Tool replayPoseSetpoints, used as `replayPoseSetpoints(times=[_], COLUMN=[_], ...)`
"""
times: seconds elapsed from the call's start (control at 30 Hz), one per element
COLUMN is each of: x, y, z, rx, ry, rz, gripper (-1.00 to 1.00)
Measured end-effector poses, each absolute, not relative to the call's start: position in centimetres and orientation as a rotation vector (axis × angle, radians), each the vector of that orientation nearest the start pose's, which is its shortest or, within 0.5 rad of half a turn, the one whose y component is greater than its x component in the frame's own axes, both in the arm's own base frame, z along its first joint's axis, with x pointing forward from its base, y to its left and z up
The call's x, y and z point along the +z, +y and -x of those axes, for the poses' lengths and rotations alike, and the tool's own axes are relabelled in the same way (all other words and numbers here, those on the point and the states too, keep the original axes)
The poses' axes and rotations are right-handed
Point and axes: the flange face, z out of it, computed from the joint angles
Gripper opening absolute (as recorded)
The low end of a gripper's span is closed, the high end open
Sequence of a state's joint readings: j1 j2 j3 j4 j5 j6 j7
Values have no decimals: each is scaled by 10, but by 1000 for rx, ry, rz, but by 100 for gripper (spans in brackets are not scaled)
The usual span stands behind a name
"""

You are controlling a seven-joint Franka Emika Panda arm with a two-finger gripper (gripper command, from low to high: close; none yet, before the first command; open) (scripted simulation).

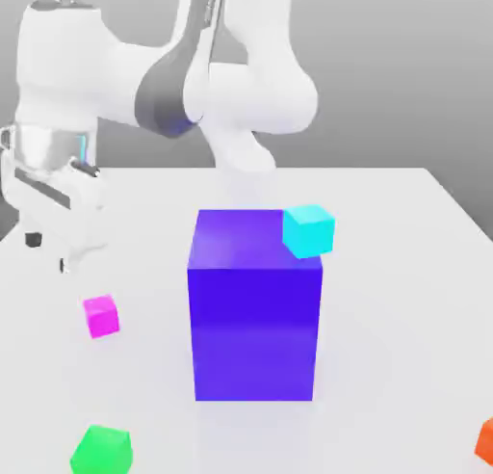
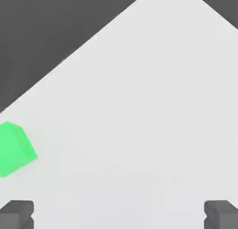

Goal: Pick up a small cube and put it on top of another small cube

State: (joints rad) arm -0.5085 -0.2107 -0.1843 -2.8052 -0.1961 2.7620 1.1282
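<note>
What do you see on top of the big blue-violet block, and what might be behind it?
The cyan cube overlaps the top right edge of the block; whether it rests there, I cannot tell. The tabletop directly behind is hidden.

Beside the big block (image 1: pixel 255 308), showing plain blue-violet, the small cube (image 1: pixel 101 316) is glowing magenta-pink, the corner cube (image 1: pixel 308 231) is gleaming cyan, and the bench (image 1: pixel 385 299) is looking off-white.

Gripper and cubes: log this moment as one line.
end effector: open, holding nothing | magenta cube: on table | green cube: on table | cyan cube: by blue block's top corner
</note>
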Motion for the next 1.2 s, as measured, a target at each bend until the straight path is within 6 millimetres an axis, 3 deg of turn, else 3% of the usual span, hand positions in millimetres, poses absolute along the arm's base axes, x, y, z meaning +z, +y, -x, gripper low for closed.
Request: replayPoseSetpoints(times=[0.23, 0.67, 0.7, 0.93, 1.2], x=[199, 130, 126, 126, 166], y=[-246, -245, -245, -245, -247], z=[-226, -218, -217, -217, -221], rx=[-27, -4, -2, -3, -11], ry=[2524, 2547, 2546, 2545, 2548], rz=[1874, 1842, 1842, 1842, 1838], gripper=[0, 0, -100, -100, -100])
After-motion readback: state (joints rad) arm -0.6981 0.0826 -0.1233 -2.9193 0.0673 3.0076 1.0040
